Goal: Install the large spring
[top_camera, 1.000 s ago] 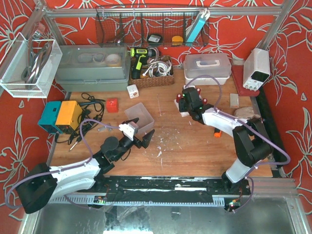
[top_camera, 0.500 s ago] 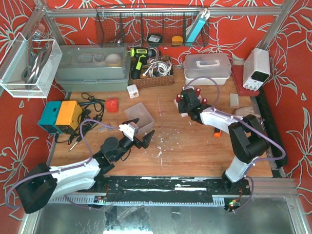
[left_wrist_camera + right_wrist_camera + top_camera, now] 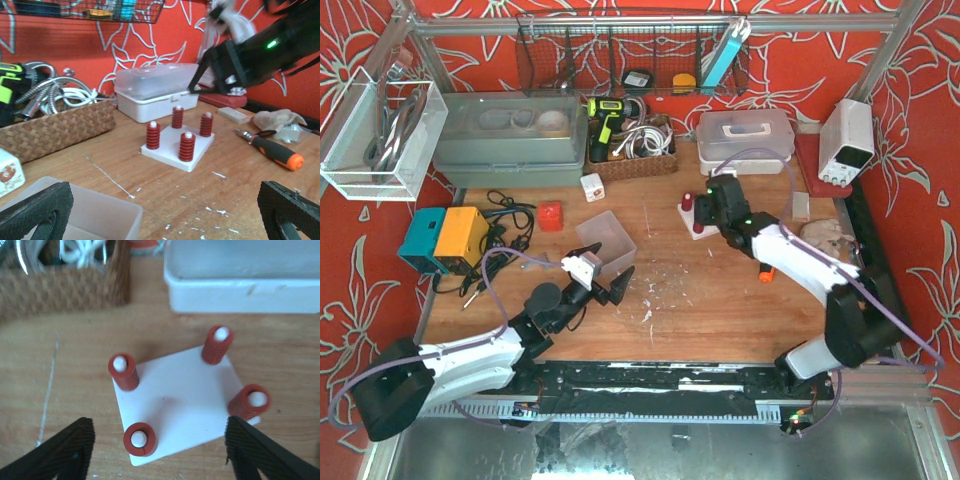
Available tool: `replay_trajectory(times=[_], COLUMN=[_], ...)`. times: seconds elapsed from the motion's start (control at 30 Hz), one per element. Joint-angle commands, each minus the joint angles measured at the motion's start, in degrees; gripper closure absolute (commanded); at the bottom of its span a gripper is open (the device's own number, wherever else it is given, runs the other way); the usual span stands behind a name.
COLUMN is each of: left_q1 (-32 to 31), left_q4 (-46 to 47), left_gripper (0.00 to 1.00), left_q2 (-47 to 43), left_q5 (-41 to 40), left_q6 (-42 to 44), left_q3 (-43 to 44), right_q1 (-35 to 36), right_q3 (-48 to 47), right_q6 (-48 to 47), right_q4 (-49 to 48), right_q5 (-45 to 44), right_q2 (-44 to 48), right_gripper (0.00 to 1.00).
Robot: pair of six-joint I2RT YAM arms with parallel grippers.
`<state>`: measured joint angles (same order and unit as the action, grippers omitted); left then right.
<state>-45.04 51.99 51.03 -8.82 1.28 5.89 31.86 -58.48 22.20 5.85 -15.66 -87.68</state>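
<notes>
Heads up: your right gripper (image 3: 159, 452) gets chopped by the bottom edge of its wrist view, only the black fingertips (image 3: 67, 450) poke in. Same deal for the left gripper (image 3: 162, 212). The right arm (image 3: 252, 47) is smeared with blur in the left view, and from above it hides part of the white plate (image 3: 690, 222).

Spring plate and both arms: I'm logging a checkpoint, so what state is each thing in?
red springs: all four seated upright on their pegs.
white plate: lying flat.
right gripper: jaws open, empty, above the plate.
left gripper: jaws open, empty.
white box: lid on.
screwdriver: lying flat.
</notes>
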Motion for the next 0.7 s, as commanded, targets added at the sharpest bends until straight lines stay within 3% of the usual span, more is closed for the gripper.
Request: replay_trajectory(times=[0.0, 0.13, 0.33, 0.4, 0.53, 0.67], left_q1=[-0.32, -0.1, 3.85, 8.43, 20.21, 30.33], left_q4=[2.48, -1.44, -2.44, -3.64, -8.83, -13.46], left_gripper=[0.0, 0.0, 0.0, 0.0, 0.0, 0.0], left_q2=[-1.48, -2.29, -1.17, -0.06, 1.78, 1.69], left_q5=[-5.2, -13.78, -16.16, -14.75, -10.18, -10.23], left_q6=[1.01, -1.38, 5.69, 4.6, -0.83, -6.73], left_q3=[-0.32, 3.53, 8.83, 9.68, 10.73, 8.53], right_q1=[-0.35, -0.31, -0.31, -0.33, -0.5, -3.48], right_q3=[-1.8, 0.49, 2.47, 6.1, 20.87, 24.66], right_q6=[-1.35, -6.01, -12.31, -15.44, -31.59, -34.35], right_q4=[7.84, 9.27, 9.3, 3.14, -21.5, -24.22], right_q5=[-5.21, -8.35, -18.81, -21.63, -22.55, -25.5], right_q2=[10.87, 20.55, 29.4, 32.57, 35.99, 33.1], right_gripper=[0.23, 0.02, 0.01, 0.01, 0.01, 0.01])
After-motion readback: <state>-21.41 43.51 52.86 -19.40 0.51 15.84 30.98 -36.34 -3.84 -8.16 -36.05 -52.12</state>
